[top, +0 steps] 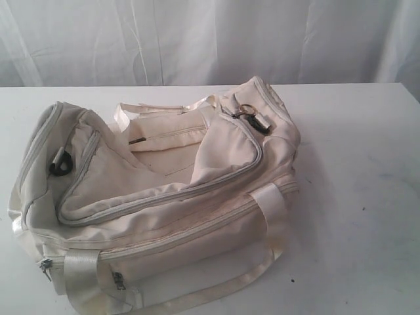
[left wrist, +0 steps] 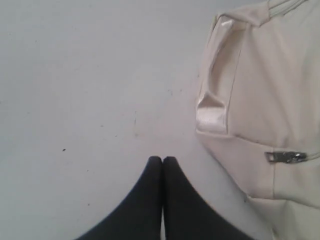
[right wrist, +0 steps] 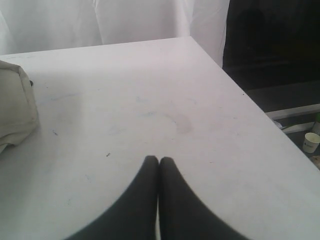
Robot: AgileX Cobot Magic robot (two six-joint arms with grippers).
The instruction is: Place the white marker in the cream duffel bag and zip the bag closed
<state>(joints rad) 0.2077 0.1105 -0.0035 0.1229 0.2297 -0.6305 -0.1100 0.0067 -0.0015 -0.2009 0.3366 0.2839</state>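
Left gripper (left wrist: 162, 160): jaws pressed together, empty, over white table (left wrist: 75, 100), near end of cream duffel bag (left wrist: 270, 100). Right gripper (right wrist: 159, 159): jaws likewise closed, held nothing, well apart from bag. Bag lay on table, long axis running near-left to far-right in exterior view, top zipper (top: 197, 188) undone, mouth gaping upward.
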